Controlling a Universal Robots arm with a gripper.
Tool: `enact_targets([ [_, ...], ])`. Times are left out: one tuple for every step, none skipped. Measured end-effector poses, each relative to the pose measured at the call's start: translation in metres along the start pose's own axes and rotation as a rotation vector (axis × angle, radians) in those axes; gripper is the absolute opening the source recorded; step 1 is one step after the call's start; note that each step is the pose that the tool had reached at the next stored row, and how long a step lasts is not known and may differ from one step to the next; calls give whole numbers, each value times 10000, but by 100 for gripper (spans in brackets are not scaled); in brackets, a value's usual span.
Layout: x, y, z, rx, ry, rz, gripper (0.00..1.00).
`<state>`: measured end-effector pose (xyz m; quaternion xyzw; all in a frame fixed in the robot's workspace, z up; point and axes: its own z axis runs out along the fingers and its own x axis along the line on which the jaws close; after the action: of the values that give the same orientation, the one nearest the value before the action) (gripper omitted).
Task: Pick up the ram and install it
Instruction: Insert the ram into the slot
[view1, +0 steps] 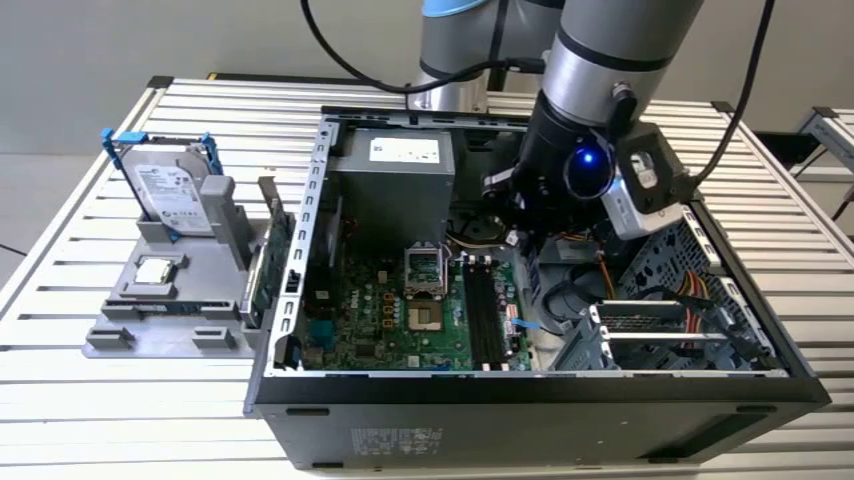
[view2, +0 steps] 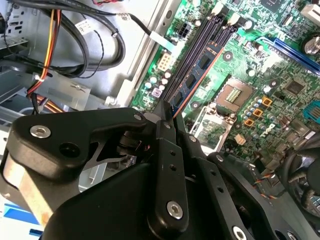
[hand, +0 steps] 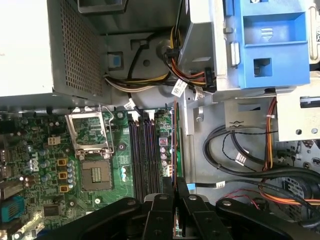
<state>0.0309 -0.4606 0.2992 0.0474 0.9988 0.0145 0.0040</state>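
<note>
The thin dark green-blue ram stick (view2: 196, 76) with black chips is clamped edge-on between the black gripper's (view2: 168, 116) fingers, its far end over the dark memory slots (hand: 145, 155) of the green motherboard (hand: 45, 165). The first wrist view shows it beside the slots, near the empty silver CPU socket (hand: 92, 137). The exterior view adds the open black computer case (view1: 534, 415).
</note>
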Motion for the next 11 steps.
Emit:
enact_targets([
  [0, 0, 4, 5, -1, -1, 0],
  [0, 0, 6, 13, -1, -1, 0],
  [0, 0, 9, 19, -2, -1, 0],
  [0, 0, 12, 26, -3, -1, 0],
  [0, 0, 15, 31, -3, -1, 0],
  [0, 0, 18, 37, -4, -1, 0],
  [0, 0, 21, 40, -4, -1, 0],
  [0, -1, 24, 42, -4, -1, 0],
  [0, -1, 27, 43, -4, -1, 0],
  [0, -1, 31, 41, -4, -1, 0],
  [0, -1, 35, 42, -4, -1, 0],
])
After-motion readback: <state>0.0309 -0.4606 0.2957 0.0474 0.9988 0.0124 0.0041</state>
